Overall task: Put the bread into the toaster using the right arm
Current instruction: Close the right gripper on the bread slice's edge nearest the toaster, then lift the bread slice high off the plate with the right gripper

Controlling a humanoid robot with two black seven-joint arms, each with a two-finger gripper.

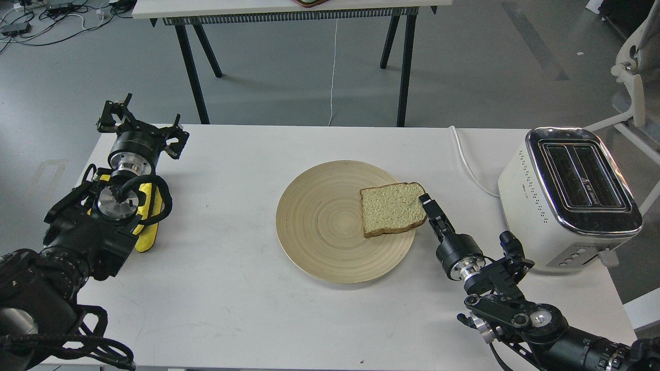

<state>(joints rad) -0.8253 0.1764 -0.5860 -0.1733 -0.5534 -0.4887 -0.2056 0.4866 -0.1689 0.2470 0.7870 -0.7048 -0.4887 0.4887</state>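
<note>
The bread (392,208) lies flat on the right side of a round wooden plate (314,221) in the middle of the white table. The white toaster (521,180) with its chrome top stands at the table's right edge, both slots empty. My right gripper (430,210) is low over the table, its tip touching or just beside the bread's right edge. It is seen narrow and dark, so I cannot tell its fingers apart. My left gripper (142,122) rests at the far left of the table, its fingers spread and empty.
The toaster's white cord (468,161) runs over the table between the plate and the toaster. A yellow thing lies beneath my left arm. Another table (278,9) stands behind, and a white chair (637,77) at the right.
</note>
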